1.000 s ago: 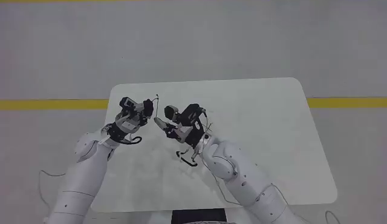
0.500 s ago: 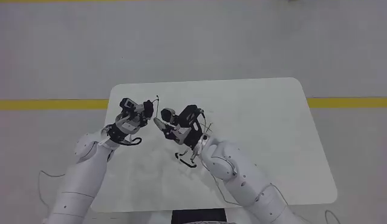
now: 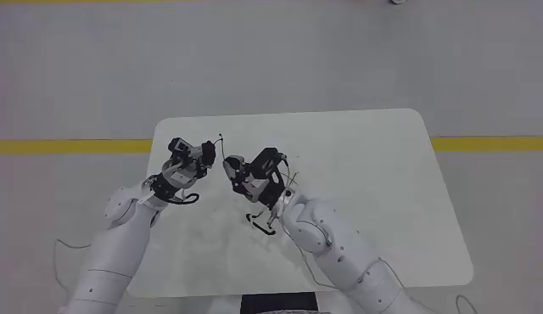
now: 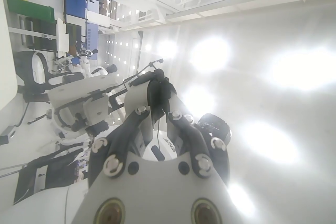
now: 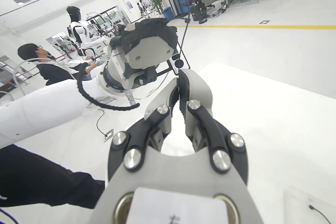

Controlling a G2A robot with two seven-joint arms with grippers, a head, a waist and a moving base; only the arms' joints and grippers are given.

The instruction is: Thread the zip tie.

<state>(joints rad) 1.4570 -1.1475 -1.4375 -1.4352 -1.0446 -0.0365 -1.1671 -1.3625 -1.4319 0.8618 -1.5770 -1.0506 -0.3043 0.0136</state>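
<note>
zip tie [image 5: 184, 37] upright, head up; left gripper [image 4: 158, 83] and right gripper [image 5: 179, 80] closed on it.

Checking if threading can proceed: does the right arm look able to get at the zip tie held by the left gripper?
Likely yes: the zip tie runs straight to the right gripper, whose shut fingers seem to pinch it; nothing stands between it and the left gripper.

Both arms angle inward, left claw [image 4: 157, 76] and right claw [image 5: 179, 74] nearly tip to tip, fingers pinched together.
</note>
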